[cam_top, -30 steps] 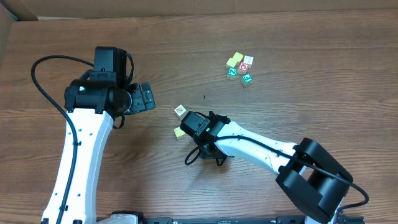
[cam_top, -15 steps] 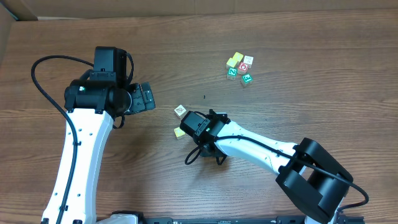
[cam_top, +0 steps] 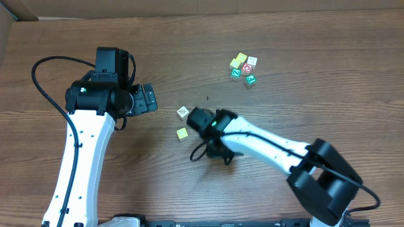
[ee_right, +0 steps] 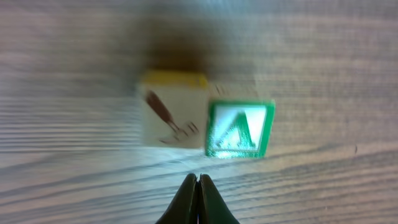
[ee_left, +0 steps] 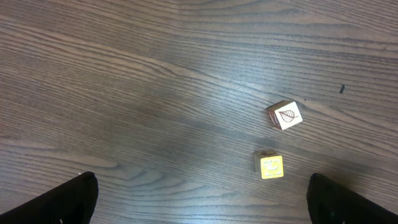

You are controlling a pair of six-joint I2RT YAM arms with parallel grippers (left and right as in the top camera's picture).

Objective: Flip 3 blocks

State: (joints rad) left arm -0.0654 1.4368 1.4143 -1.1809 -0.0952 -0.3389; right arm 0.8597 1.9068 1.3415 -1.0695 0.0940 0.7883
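Observation:
Two blocks lie apart near the table's middle: a white one with a leaf mark (cam_top: 183, 112) (ee_left: 286, 116) and a yellow-topped one (cam_top: 182, 133) (ee_left: 271, 166). In the right wrist view two other blocks are blurred; one shows a brown drawing and the other a green-framed letter. My right gripper (cam_top: 194, 121) (ee_right: 198, 180) is shut and empty, its tips a short way in front of those blocks. My left gripper (cam_top: 146, 98) (ee_left: 202, 211) stands wide open to the left of both blocks, with bare table between its fingers (ee_left: 81, 199).
Several more small cubes (cam_top: 243, 68) sit in a cluster at the back right, a red-faced one (cam_top: 247, 68) among them. A small dark speck (cam_top: 207, 98) marks the wood. A black cable loops beside the right arm (cam_top: 199, 154).
My right gripper has drawn back from the yellow-topped block toward the far side, so that block now shows whole from overhead. The left arm has not moved.

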